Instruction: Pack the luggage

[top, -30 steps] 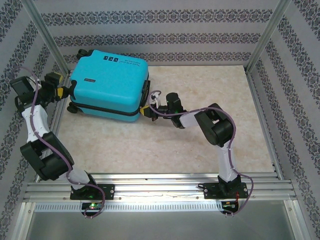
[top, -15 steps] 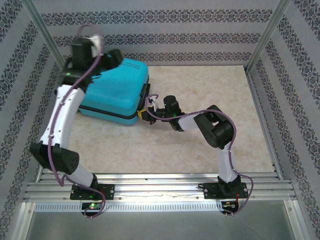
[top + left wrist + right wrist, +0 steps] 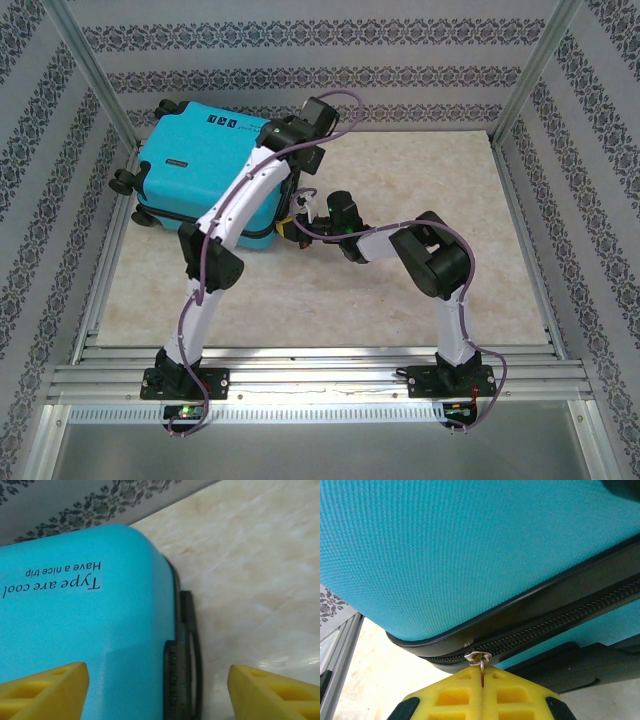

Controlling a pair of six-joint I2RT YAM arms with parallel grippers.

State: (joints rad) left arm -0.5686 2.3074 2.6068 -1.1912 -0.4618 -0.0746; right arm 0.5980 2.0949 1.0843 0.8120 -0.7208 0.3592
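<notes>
A pale marbled table [image 3: 420,180] carries the closed turquoise luggage [image 3: 200,165], which lies flat in the far left corner with its black wheels [image 3: 124,181] toward the left edge. The left gripper [image 3: 157,677] hangs above the case's far right corner. Its yellow fingers [image 3: 45,687] are spread wide open over the black side handle [image 3: 192,645]. The right gripper [image 3: 481,677] sits low at the near right corner, pinched closed on the small metal zipper pull [image 3: 479,659] of the black zipper band [image 3: 560,622].

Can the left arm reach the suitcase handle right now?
Probably yes. The left gripper hangs open over the handle at the edge of the luggage, nothing between them. The right gripper holds the zipper pull nearby.
</notes>
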